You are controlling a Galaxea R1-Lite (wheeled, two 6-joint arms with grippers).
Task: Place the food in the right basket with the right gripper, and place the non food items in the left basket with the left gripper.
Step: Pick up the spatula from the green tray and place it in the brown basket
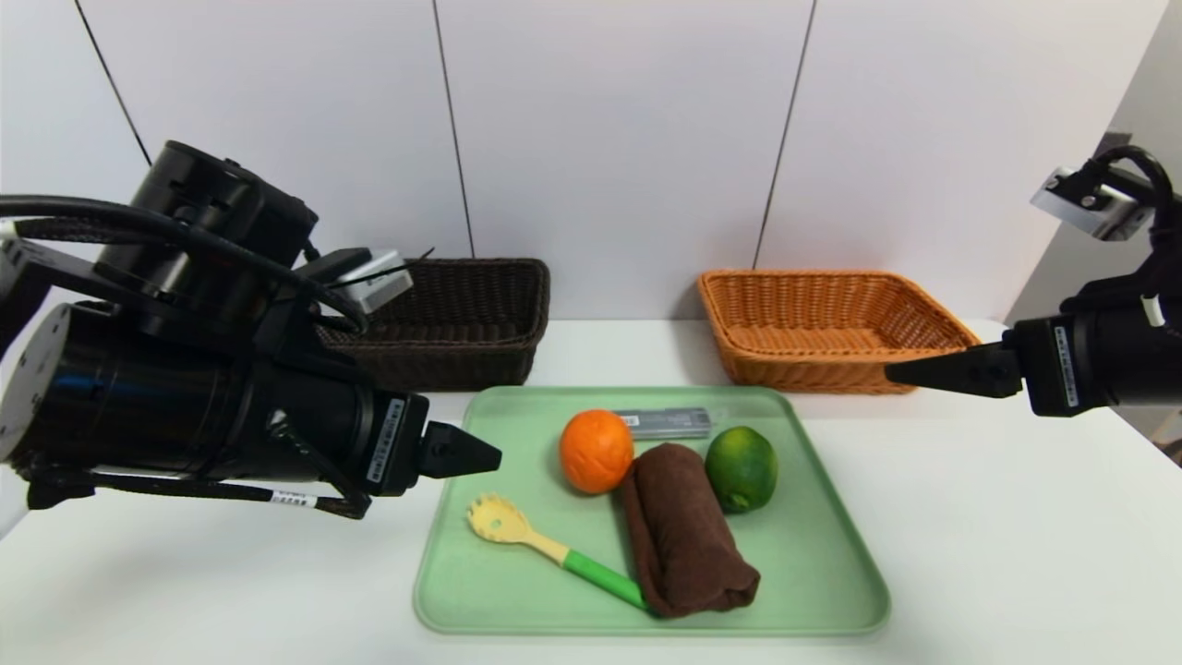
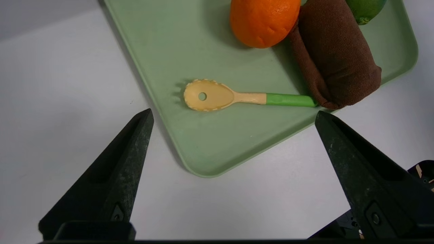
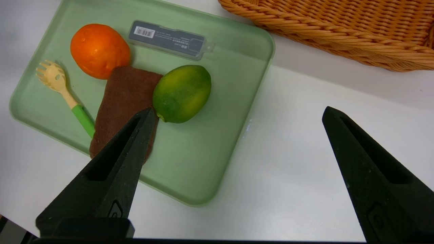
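Left wrist view: the left gripper [image 2: 234, 117] hangs with its two black wedge-shaped matte fingers [image 2: 112, 176] spread wide and released, nothing between them, above the white table [image 2: 61, 101] just off a rounded corner of the pale green plastic tray [image 2: 203, 149]. Right wrist view: the right gripper [image 3: 237, 113] likewise shows its tapered black fingers [image 3: 373, 169] parted and empty, over the table beside the tray's edge, near the orange woven wicker basket [image 3: 339, 30]. On the tray lie five items: a cream pasta spoon with toothed rim, a round hole in its bowl and a bright green handle [image 2: 237, 97]; a rolled brown terry towel [image 1: 685, 536], its nap visibly fuzzy, whose end touches the spoon handle; a dimpled orange fruit [image 1: 597, 450] touching the towel on one side; a smooth green lime with yellowish patches [image 3: 182, 93] touching it on the other; and a flat grey translucent rectangular case [image 3: 169, 40] bearing a white barcode label and small print too fine to read, at the tray's far edge behind the fruits. Head view: a dark brown woven basket [image 1: 462, 314] stands behind the tray on the left, partly hidden by the left arm, with the orange basket on the right, both against the white panelled wall [image 1: 609, 129].
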